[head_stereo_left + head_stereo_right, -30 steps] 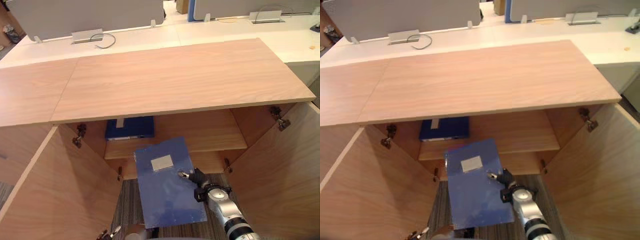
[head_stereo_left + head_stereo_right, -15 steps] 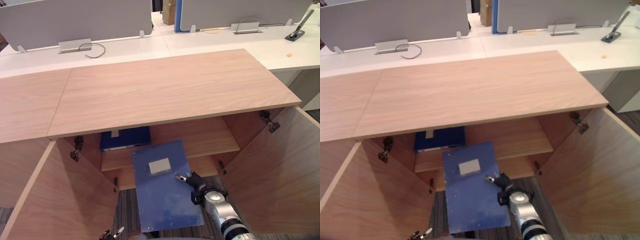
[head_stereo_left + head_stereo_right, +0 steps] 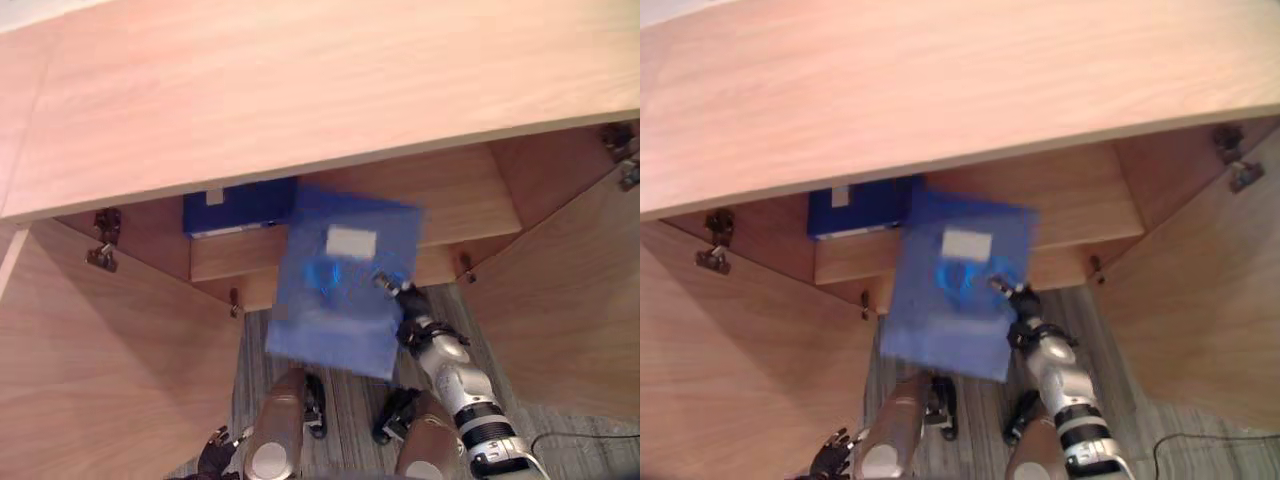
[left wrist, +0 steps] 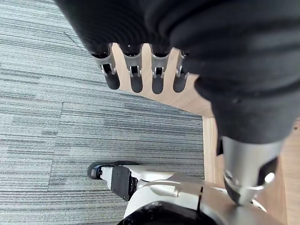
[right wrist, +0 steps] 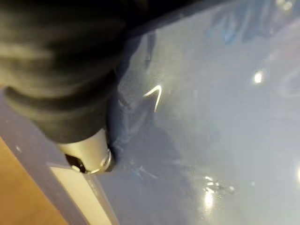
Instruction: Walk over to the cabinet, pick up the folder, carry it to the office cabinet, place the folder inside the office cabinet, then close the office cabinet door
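Your right hand (image 3: pixel 408 303) has the blue folder (image 3: pixel 345 275) pinched at its near right edge, thumb on top. The folder hangs tilted in front of the open office cabinet (image 3: pixel 300 90), its far edge over the front edge of the shelf (image 3: pixel 470 215). Level it, then slide it in flat, right of the dark blue binder (image 3: pixel 240 208), under the top panel's edge. Left hand (image 4: pixel 136 79) hangs straight-fingered over the carpet (image 4: pixel 37 117).

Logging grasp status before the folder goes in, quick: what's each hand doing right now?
Left hand: open, fingers straight, holding nothing.
Right hand: shut on the blue folder, thumb on its cover.
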